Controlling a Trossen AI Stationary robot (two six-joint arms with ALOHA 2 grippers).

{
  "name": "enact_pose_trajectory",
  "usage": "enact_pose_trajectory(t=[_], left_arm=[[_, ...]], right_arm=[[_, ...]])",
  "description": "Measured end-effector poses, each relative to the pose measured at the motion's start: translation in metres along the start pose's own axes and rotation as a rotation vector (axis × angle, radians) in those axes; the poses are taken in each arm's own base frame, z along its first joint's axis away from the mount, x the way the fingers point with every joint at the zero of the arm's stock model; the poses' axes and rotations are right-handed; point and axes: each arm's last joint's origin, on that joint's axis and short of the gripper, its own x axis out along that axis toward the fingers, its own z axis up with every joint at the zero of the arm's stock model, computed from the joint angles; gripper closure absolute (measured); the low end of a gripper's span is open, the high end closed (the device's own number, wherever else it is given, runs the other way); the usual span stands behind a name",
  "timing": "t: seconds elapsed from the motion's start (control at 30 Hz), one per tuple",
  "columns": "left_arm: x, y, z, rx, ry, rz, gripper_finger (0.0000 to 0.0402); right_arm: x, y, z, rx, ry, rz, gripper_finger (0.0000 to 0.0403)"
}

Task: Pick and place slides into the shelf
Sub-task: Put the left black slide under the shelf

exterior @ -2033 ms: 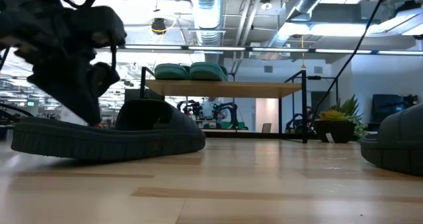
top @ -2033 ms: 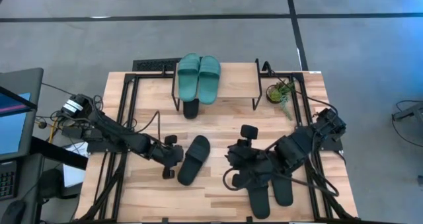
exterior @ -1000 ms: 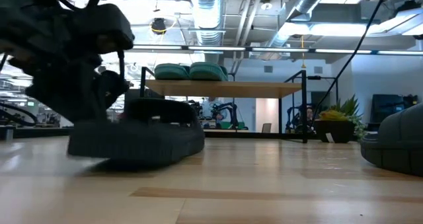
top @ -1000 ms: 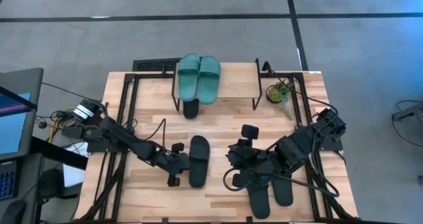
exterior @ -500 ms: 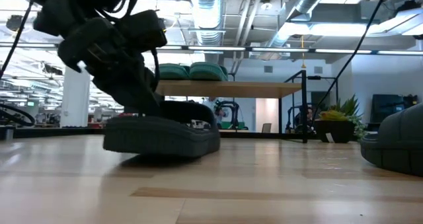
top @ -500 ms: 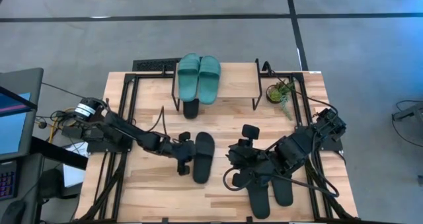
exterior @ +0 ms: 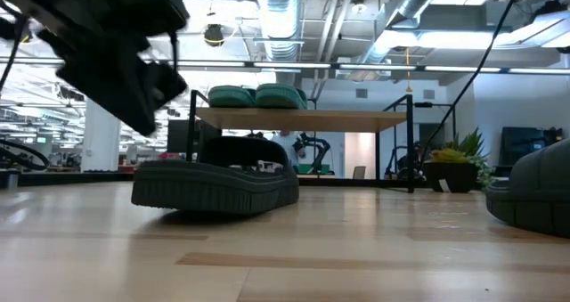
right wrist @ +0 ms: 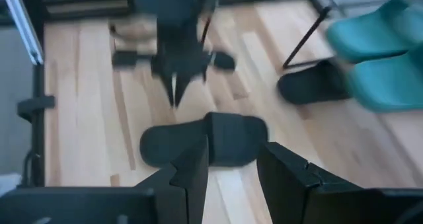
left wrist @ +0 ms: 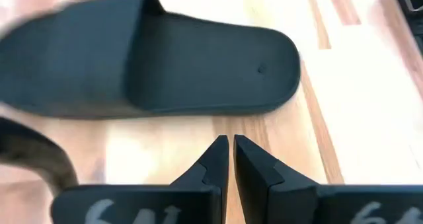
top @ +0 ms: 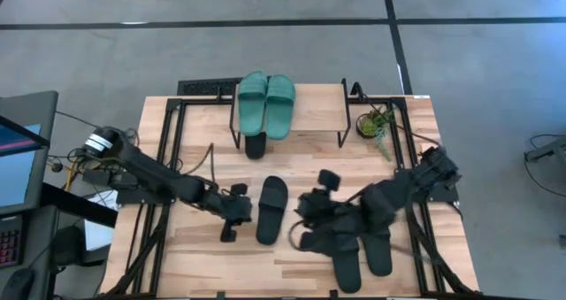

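One black slide [top: 271,210] lies flat on its sole mid-table, also seen in the low view [exterior: 214,182]. My left gripper [top: 234,208] is shut just left of it. Its own view shows bare wood between its tips [left wrist: 230,145] and the slide's side [left wrist: 152,65]. My right gripper [top: 307,213] is open on the slide's right. Its fingers [right wrist: 231,161] point at the slide [right wrist: 205,139], apart from it. The teal pair [top: 265,102] lies on the shelf's top board [top: 314,110]. Another black slide [top: 255,145] lies under the shelf. A black pair [top: 361,249] rests beneath the right arm.
A small potted plant [top: 376,123] stands at the shelf's right end, near the table's far right corner. The shelf's thin black legs [exterior: 410,146] rise from the far part of the table. Bare wood [top: 195,256] lies near the table's near left corner.
My left gripper pushed the slanting black slide toward the table's right, turning it until it lies near-to-far, then drew back left and came off it. The slide now lies still. My right gripper has barely moved.
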Motion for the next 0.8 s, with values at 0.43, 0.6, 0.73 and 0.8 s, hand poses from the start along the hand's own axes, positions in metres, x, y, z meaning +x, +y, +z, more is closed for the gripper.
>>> enact_pose_trajectory(t=[0.43,0.6,0.73,0.8], left_arm=[[-0.153,0.002,-0.025,-0.018,-0.336,0.188,0.0388],[-0.193,0.011,-0.047,-0.096,-0.467,0.150,0.0388],[-0.211,0.017,-0.060,-0.109,-0.536,0.101,0.0388],[-0.216,0.020,-0.064,-0.110,-0.555,0.078,0.0388]], right_arm=[[0.140,0.056,-0.029,-0.068,0.139,-0.106,0.0285],[0.170,0.062,-0.042,-0.001,0.179,-0.149,0.0285],[0.181,0.060,-0.043,0.032,0.184,-0.162,0.0285],[0.184,0.057,-0.041,0.043,0.181,-0.167,0.0285]])
